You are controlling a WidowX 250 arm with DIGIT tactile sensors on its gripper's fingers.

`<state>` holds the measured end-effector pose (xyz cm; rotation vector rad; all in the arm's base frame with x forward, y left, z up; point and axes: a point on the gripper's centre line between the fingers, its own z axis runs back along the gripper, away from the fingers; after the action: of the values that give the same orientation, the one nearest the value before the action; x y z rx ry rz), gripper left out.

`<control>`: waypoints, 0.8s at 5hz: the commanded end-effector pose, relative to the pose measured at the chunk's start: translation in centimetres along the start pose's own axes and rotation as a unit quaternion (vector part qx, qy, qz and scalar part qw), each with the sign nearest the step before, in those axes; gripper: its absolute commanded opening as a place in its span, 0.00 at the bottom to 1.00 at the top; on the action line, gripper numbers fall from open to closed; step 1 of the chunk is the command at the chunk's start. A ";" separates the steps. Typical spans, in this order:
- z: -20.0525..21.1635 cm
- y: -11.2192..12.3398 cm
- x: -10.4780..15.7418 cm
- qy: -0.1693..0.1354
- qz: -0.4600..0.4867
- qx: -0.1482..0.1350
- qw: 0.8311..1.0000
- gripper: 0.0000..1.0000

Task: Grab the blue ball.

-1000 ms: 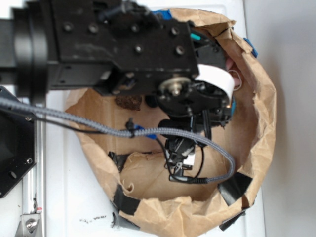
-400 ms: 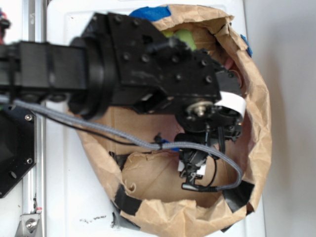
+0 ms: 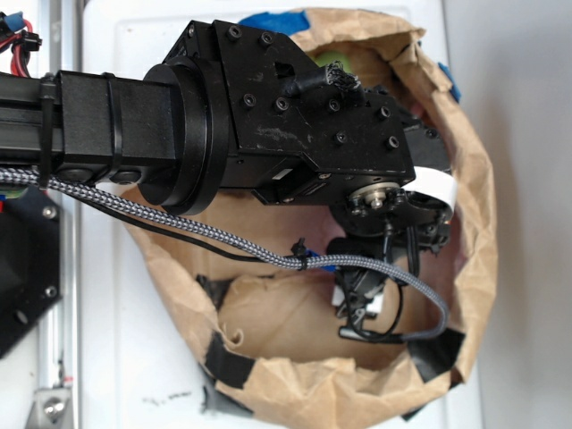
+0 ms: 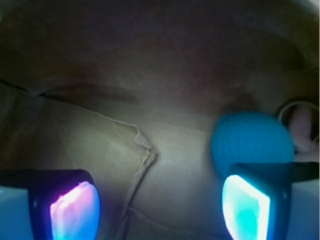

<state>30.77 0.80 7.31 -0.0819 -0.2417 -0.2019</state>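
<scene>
1. The blue ball [image 4: 251, 144] shows only in the wrist view. It lies on the paper floor of the brown paper bag [image 3: 474, 232], toward the right of that view, just behind the right-hand finger pad [image 4: 246, 210].

2. Its surface is ribbed and knitted-looking, so I judge it light, soft and a little squashy, with enough texture to resist slipping. Nothing about it looks fragile.

3. Being round, it is best taken across its widest part, one pad on each side. At present it sits off to one side rather than between the pads, so the gripper [image 4: 160, 210] would first need to shift toward it.

4. The gripper is spread wide with nothing between its pads; only creased paper lies in the gap.

5. The bag lies open on the white counter [image 3: 116, 357], its rolled rim patched with black tape [image 3: 223, 362] and a bit of blue tape [image 3: 268, 20] at the far edge.

6. A yellow-green object [image 3: 331, 63] peeks out at the bag's far rim in the exterior view; a pinkish thing [image 4: 301, 129] sits at the right edge of the wrist view beside the ball. The arm hides most of the interior.
</scene>
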 end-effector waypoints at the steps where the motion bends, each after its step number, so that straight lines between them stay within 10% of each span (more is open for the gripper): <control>1: 2.4 3.1 0.4 -0.031 0.013 0.025 0.999 1.00; 4: 1.9 5.6 3.3 -0.046 0.016 0.021 0.999 1.00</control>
<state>33.52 5.12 7.58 -0.0806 -0.2668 -0.1604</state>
